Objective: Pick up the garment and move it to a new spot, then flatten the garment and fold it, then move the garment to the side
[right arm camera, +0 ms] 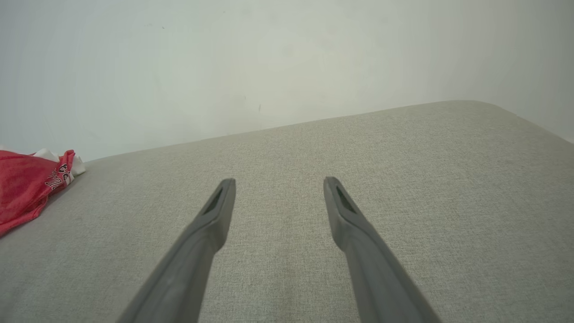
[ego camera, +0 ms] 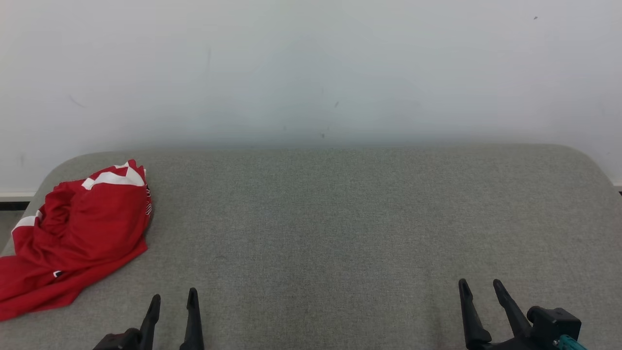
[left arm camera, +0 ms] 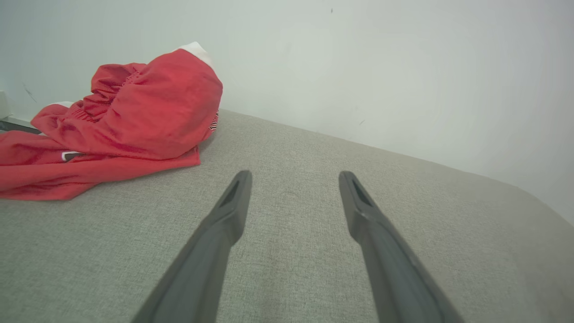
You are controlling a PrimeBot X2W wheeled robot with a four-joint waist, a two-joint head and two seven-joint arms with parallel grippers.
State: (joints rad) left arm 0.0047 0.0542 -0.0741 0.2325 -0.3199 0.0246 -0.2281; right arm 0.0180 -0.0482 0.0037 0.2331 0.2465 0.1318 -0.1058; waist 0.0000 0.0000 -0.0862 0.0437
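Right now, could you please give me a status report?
Left gripper open, empty. Right gripper open, empty. Crumpled red-and-white garment untouched, left end of grey fabric surface. Nothing obstructing.

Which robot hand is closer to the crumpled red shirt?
Left. The left gripper sits open just to the right of the red shirt, not touching it. The right gripper is open far across the grey cushion, on the other side.
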